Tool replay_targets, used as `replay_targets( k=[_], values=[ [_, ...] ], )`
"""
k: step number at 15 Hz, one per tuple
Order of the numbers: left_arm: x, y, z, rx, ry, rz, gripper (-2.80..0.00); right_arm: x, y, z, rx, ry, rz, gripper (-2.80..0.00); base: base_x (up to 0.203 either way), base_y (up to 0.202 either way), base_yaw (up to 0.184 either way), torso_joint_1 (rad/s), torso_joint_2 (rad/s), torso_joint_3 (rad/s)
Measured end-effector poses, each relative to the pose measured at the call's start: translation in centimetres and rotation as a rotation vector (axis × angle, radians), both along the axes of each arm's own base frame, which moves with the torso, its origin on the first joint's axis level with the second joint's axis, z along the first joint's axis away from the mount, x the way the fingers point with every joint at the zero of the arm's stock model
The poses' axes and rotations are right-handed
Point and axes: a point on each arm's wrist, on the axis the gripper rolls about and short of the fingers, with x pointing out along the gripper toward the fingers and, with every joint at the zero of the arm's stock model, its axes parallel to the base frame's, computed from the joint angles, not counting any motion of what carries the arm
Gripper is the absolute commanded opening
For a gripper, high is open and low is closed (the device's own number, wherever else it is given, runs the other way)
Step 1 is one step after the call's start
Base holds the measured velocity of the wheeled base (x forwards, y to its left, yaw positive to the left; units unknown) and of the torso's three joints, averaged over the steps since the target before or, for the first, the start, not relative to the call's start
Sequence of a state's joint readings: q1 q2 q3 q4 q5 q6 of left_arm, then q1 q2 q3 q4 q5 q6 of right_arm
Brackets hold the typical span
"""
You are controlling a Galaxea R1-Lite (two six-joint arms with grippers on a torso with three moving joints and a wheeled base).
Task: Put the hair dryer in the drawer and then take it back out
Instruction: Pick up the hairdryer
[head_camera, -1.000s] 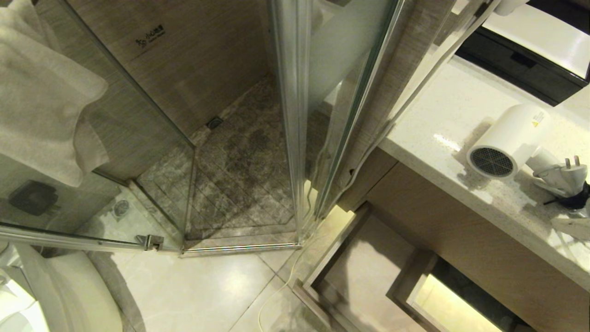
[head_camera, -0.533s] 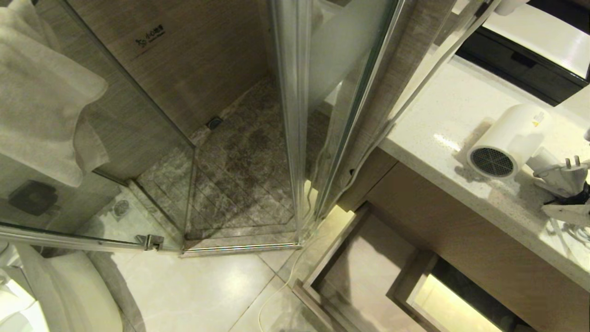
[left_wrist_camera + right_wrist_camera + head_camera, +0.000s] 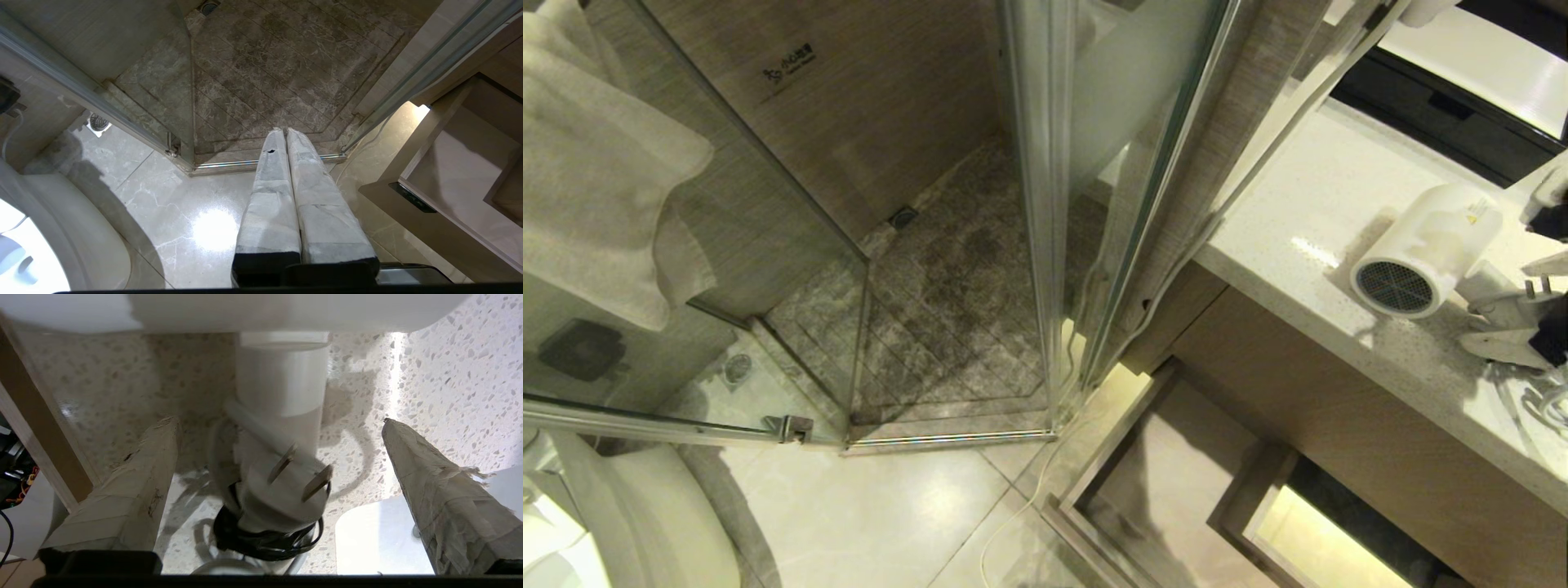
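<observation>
**A:** So where's the right pincer [image 3: 278,424] at? Wrist cam has its two wrapped fingers [image 3: 135,486] spread wide, one on each side of the hair dryer's handle [image 3: 282,379], gripping nothing. The plug [image 3: 282,486] sits right between them, prongs sticking up, with a dark band around the bundled cord below it.

**B:** Yep, wide open. In the head view it's only poking in at the far right edge, so I can't really tell whether a finger is touching the handle or just beside it.

**A:** And the hair dryer [image 3: 1421,249] itself?

**B:** Lying on its side on the speckled white worktop [image 3: 1307,196], mesh grille facing the near edge, little yellow sticker on the barrel. Not in the drawer [image 3: 1176,490], which is pulled out below the worktop, tan wood floor with a rectangular cutout on its right side.

**A:** Left pincer [image 3: 286,132]?

**B:** Fingers pressed together, holding nothing, hanging over the pale floor tiles [image 3: 171,204] in front of the glass shower enclosure [image 3: 1029,220]. There's a white towel [image 3: 596,163] far left and a black box [image 3: 1445,114] at the back of the worktop.
</observation>
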State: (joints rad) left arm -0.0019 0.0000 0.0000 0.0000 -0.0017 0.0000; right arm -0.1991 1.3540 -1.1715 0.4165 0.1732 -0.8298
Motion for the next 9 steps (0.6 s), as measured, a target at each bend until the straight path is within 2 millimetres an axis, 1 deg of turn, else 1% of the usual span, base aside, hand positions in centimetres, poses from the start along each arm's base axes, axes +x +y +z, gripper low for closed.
replay_targets(
  k=[5,6,9],
  values=[
    [0.0,0.0,0.0,0.000,0.000,0.000,-2.80,1.3,-0.7,-0.5,0.008,0.020,-0.017,0.00,0.000,0.000,0.000,0.000,0.00,0.000],
    [0.0,0.0,0.0,0.000,0.000,0.000,-2.80,1.4,-0.7,-0.6,0.009,0.023,-0.018,-2.80,0.000,0.000,0.000,0.000,0.00,0.000],
    [0.0,0.0,0.0,0.000,0.000,0.001,-2.80,1.7,-0.8,-0.7,0.007,0.027,-0.017,-2.80,0.000,0.000,0.000,0.000,0.00,0.000]
  ],
)
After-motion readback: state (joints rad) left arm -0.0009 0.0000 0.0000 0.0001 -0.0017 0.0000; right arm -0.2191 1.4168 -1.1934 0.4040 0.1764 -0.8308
